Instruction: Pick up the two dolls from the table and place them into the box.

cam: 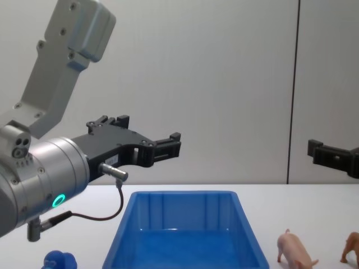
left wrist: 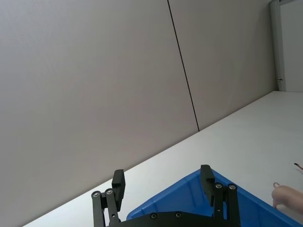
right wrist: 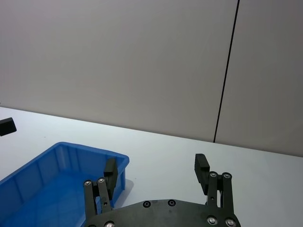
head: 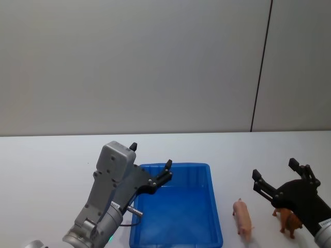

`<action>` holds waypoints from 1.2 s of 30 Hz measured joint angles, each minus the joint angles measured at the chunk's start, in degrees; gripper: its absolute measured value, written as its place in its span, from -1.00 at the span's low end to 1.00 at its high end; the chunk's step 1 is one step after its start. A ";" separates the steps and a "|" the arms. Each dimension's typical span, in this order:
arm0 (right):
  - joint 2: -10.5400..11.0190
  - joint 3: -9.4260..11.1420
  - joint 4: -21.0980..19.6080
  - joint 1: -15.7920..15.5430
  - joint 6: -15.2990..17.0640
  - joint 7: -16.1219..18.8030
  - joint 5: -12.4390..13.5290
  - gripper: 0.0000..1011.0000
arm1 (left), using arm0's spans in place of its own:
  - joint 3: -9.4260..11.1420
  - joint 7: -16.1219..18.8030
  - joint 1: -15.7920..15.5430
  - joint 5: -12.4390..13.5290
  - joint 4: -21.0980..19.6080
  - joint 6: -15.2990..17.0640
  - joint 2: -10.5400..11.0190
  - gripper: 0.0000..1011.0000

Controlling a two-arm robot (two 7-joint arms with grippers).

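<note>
Two robot arms hang over a white worktop point(head: 51, 155) in front of a plain grey wall point(head: 155, 62).

Farthest left, seen from the chest, a small blue object point(cam: 59, 260) lies on the worktop at the lower edge. What it is cannot be told.

Next comes the left gripper point(head: 151, 155), held in the air above the far left corner of the box point(head: 186, 166). Its black jaws are spread wide with nothing between them. From the chest it sits well above the box's rim, pointing toward the right.

The box is a bright blue rectangular bin standing on the worktop at the centre, with nothing visible inside it.

To the right of the box, just beside its right wall but apart from it, the pale pink pig point(head: 242, 214) stands on the worktop.

Farther right stands the reddish-brown animal point(head: 290, 223), near the pig but not touching it, partly hidden from the head camera.

Over that animal hovers the right gripper point(head: 275, 169), near the right edge. Its jaws are also parted and hold nothing. From the chest it is raised well clear of both figurines.
</note>
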 joint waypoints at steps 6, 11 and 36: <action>-0.01 0.00 0.00 0.00 0.00 0.00 0.00 0.98 | 0.00 0.00 0.00 0.00 0.00 0.00 0.00 0.98; 0.00 0.00 0.00 0.00 0.00 0.00 0.00 0.98 | 0.00 0.00 0.00 0.00 0.00 0.00 0.00 0.98; 1.87 1.71 0.99 -0.34 1.94 1.68 2.92 0.98 | 0.00 0.00 0.00 0.00 0.00 0.00 0.00 0.98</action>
